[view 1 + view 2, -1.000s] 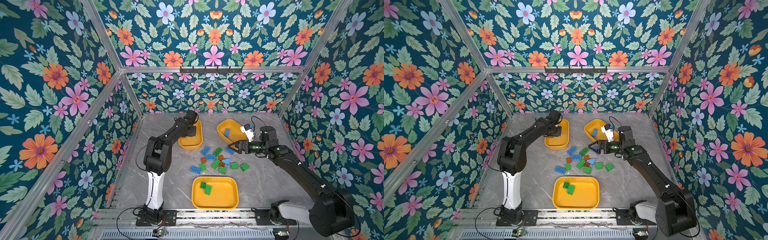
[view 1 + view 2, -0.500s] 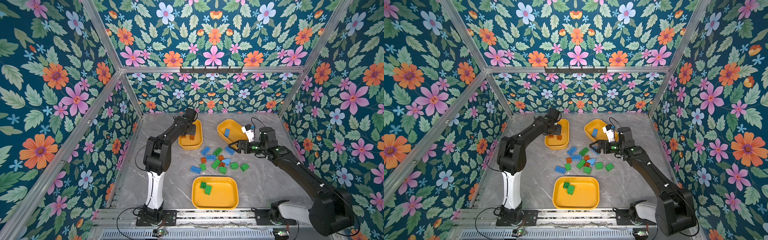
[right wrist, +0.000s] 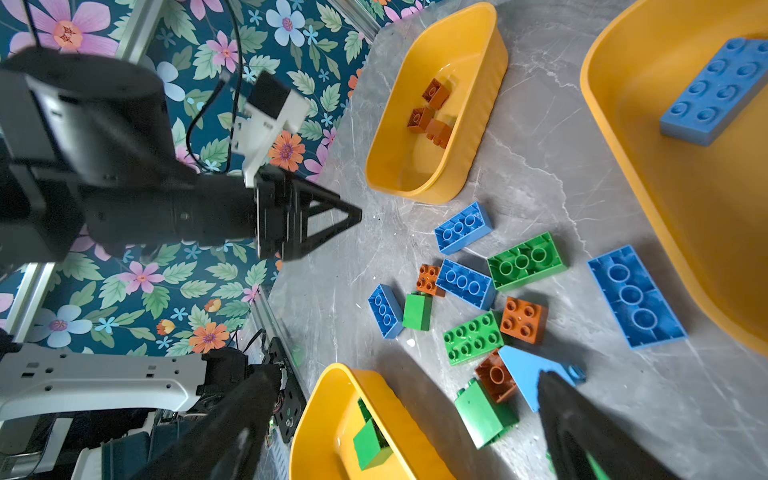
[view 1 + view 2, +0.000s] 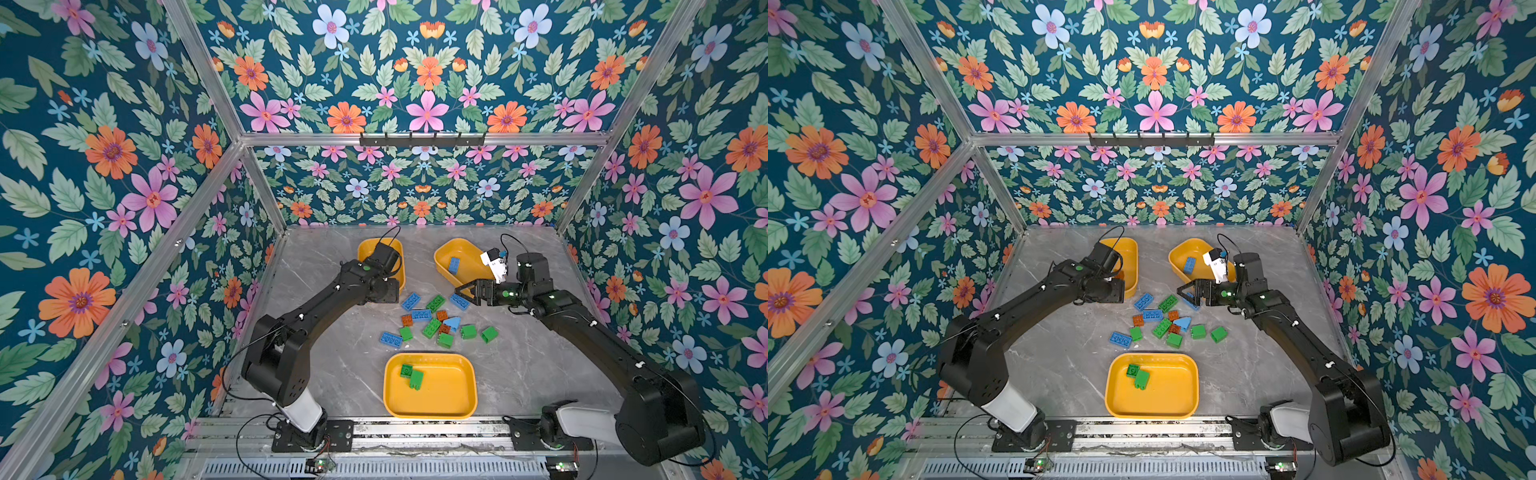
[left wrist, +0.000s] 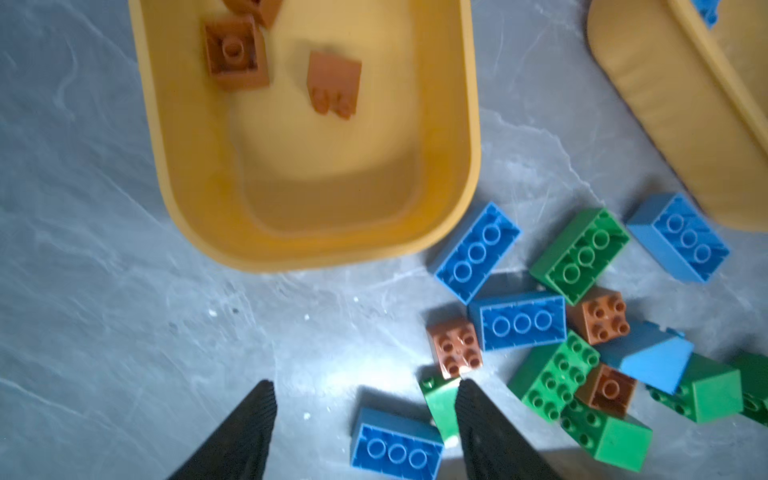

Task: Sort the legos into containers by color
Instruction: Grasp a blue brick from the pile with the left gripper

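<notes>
- While both arms reach over a grey marble table [image 4: 345, 374], three yellow-orange containers [image 4: 1150, 413] sit on it, two at the far end and one at the front.
- The left gripper [image 5: 365, 384] is released, fingers apart with nothing between them, just outside the far-left container [image 5: 469, 166], which holds three reddish-brown legos [image 3: 432, 112].
- The right gripper [image 4: 464, 292] is spread wide and empty, above a blue lego [image 4: 459, 301] beside the far-right container [image 4: 446, 253], which holds one long blue lego [image 4: 454, 264].
- The front container [image 4: 432, 409] holds two green legos [image 4: 411, 376].
- Loose legos [image 4: 432, 322] in blue, green and reddish-brown lie clustered on the table between the containers.
</notes>
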`<state>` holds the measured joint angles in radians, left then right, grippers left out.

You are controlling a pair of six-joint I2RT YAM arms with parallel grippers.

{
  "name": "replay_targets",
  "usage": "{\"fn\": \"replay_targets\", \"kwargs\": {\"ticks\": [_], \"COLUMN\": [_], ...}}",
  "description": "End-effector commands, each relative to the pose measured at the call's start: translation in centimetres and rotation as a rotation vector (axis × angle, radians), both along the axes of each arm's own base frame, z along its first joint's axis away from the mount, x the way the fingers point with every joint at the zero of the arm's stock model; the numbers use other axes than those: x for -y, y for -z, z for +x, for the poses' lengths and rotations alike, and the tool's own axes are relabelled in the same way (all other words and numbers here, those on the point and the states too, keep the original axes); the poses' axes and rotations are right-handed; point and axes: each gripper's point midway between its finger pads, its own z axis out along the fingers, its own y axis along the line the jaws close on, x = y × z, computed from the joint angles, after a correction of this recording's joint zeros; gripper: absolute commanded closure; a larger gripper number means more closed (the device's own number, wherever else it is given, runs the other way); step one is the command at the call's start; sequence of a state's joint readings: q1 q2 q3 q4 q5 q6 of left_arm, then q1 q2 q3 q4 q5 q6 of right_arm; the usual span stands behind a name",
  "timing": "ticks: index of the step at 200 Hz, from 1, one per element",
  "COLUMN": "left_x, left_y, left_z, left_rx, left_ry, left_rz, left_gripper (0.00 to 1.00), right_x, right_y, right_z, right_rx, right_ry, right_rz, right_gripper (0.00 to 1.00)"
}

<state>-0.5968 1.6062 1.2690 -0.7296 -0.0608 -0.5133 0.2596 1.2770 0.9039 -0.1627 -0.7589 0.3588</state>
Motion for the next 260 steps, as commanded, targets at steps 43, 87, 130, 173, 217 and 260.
{"fn": "replay_targets", "kwargs": {"ticks": [43,87,130,173,217,260], "left_x": [-0.4,0.0,1.3,1.2,2.0,1.8], "left_y": [2.8,5.2,7.0,9.4,10.5,11.0], "left_z": [-5.1,-7.3,-7.7,-8.7,-8.3,-8.3], "left_rx": [-0.073,-0.167,-0.222,-0.277,-0.284,-0.284], "left_ry": [-0.516,-0.694,-0.749,-0.783,-0.777,-0.782], "left_rz": [-0.157,-0.148,-0.133,-0.104,-0.119,-0.108], "left_gripper": [0.3,0.3,0.33,0.37,0.47,0.65], "right_x": [-0.3,-0.1,-0.2,-0.2,-0.2,-0.2], "right_y": [-0.1,0.1,0.3,0.6,0.9,1.1], "right_z": [-1.0,-1.5,-1.7,-1.7,-1.6,-1.6], "right_rx": [-0.009,-0.012,-0.017,-0.022,-0.029,-0.031], "right_ry": [-0.042,-0.045,-0.049,-0.058,-0.061,-0.066], "right_rz": [0.012,0.008,0.008,-0.001,-0.006,-0.012], "right_gripper": [0.01,0.01,0.01,0.01,0.01,0.01]}}
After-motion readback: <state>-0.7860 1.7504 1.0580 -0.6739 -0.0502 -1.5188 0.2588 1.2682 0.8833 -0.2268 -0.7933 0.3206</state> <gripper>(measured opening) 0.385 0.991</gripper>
